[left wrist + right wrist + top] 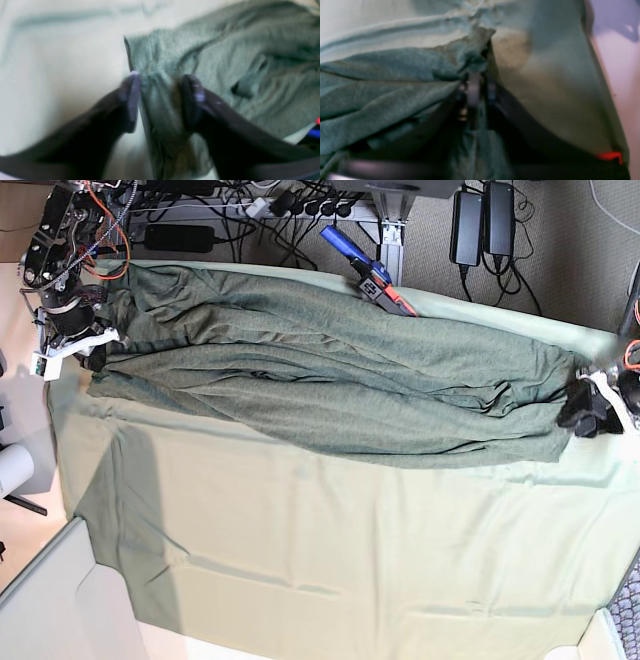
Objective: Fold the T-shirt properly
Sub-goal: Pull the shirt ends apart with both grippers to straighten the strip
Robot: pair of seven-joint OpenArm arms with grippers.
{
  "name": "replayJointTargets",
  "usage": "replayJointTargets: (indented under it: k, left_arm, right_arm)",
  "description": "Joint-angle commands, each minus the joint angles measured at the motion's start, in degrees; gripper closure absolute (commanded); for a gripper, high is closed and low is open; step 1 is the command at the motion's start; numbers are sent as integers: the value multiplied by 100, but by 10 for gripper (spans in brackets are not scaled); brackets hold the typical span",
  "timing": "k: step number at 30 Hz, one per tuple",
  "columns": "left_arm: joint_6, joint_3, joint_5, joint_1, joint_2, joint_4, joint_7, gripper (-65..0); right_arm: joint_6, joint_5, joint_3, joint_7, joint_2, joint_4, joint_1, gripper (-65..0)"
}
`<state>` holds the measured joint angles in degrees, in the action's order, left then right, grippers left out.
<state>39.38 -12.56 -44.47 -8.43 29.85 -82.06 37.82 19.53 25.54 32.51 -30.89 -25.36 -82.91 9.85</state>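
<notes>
The dark grey-green T-shirt (330, 385) lies stretched in long wrinkles across the back of the table, from one arm to the other. My left gripper (160, 100) is at the shirt's end on the right of the base view (583, 408). Its jaws stand well apart, with a bunched edge of the T-shirt (225, 62) loose between the fingers (192, 100). My right gripper (482, 92) is at the opposite end (92, 352). Its jaws are nearly together, pinching a fold of the T-shirt (382, 100). Both wrist views are blurred.
A paler mint-green table cloth (330, 550) covers the table. A blue and orange tool (366, 272) lies at the back edge, with cables and power bricks (482, 222) behind. A white box (45, 605) stands at the front left corner.
</notes>
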Motion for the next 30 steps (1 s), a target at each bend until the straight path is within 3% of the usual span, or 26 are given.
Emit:
replayJointTargets:
  k: [1,4,12,30]
  left_arm:
    - [62,-55,-122,52,114,-92,-120,-346]
    - [62,-79,-170,50,114,-92,-118,-346]
    - [33,-1010,-1049,48,114,-90,50,-346]
    - [62,-942,-1974,17,-398,1108,275,-346]
  right_arm:
    - [0,37,66,153,-138,-101,-46,-170]
    - [0,37,63,223,-133,-101,-46,-276]
    - [0,37,63,221,-114,-98,-46,-278]
    - [2,39,63,260,-111,-98,-46,-278]
